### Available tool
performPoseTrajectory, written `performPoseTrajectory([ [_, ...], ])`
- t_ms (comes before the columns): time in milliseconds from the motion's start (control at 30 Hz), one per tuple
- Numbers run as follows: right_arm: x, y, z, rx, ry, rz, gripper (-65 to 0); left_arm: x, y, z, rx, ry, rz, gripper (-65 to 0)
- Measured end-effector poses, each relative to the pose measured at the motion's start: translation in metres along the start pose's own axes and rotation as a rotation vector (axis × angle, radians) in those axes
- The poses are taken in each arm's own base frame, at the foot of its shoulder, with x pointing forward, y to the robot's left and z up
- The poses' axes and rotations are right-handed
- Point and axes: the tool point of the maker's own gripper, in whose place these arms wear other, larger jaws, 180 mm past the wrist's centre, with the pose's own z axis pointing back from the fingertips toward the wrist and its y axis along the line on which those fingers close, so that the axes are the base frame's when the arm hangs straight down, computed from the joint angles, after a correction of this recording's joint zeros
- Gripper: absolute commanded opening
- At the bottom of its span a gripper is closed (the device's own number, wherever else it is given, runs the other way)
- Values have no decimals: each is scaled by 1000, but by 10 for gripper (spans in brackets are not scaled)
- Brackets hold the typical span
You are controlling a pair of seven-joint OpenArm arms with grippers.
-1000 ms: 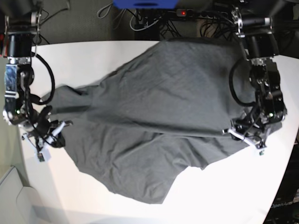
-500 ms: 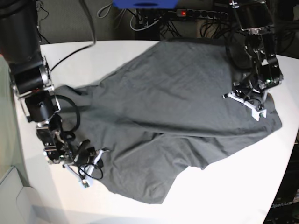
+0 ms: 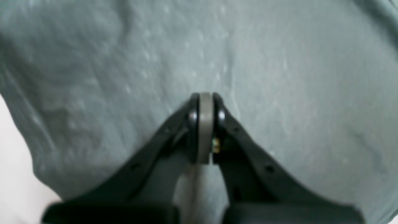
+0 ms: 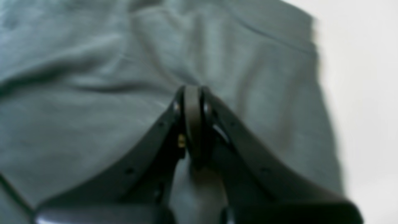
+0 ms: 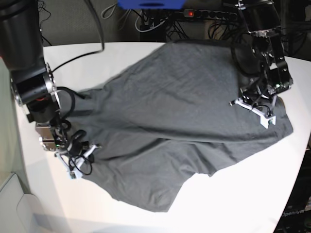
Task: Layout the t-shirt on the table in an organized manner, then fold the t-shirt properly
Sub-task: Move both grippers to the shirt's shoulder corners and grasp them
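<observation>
The dark grey t-shirt (image 5: pixel 175 111) lies spread and wrinkled across the white table (image 5: pixel 243 194), with one edge folded over near the middle. My left gripper (image 5: pixel 252 110) hovers over the shirt's right part, just inside its right edge. In the left wrist view that gripper (image 3: pixel 205 99) is shut, pads together, with only the t-shirt (image 3: pixel 279 62) beneath it. My right gripper (image 5: pixel 82 159) is at the shirt's left edge. The right wrist view shows it (image 4: pixel 192 90) shut with nothing between the pads, above the t-shirt (image 4: pixel 93 62), with bare table (image 4: pixel 367 77) to the right.
A power strip (image 5: pixel 194 13) and tangled cables lie beyond the table's far edge, next to a blue object (image 5: pixel 150 4). The table's rounded edge runs close to the left arm on the right. A pale box (image 5: pixel 14 204) sits off the near left corner.
Both grippers have closed. The left arm moved inward over the shirt. The right arm swung down along the shirt's left edge. The shirt has barely shifted.
</observation>
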Motion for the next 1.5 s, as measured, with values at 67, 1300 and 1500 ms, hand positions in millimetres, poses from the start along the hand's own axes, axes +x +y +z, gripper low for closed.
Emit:
performPoseTrajectory([
  [67,-5,-23,7,-64,-9,-7,-650,5,-1,0,-1,-12,0,-650],
  [1300,-68,-96,60,-163,-43,-138,-650,74,-48,-88,-115,-98,31,-650],
  [1500,-84,-99,72,-150,-88,-175,-650,106,-46,-105,-29,-148,-52,-650],
])
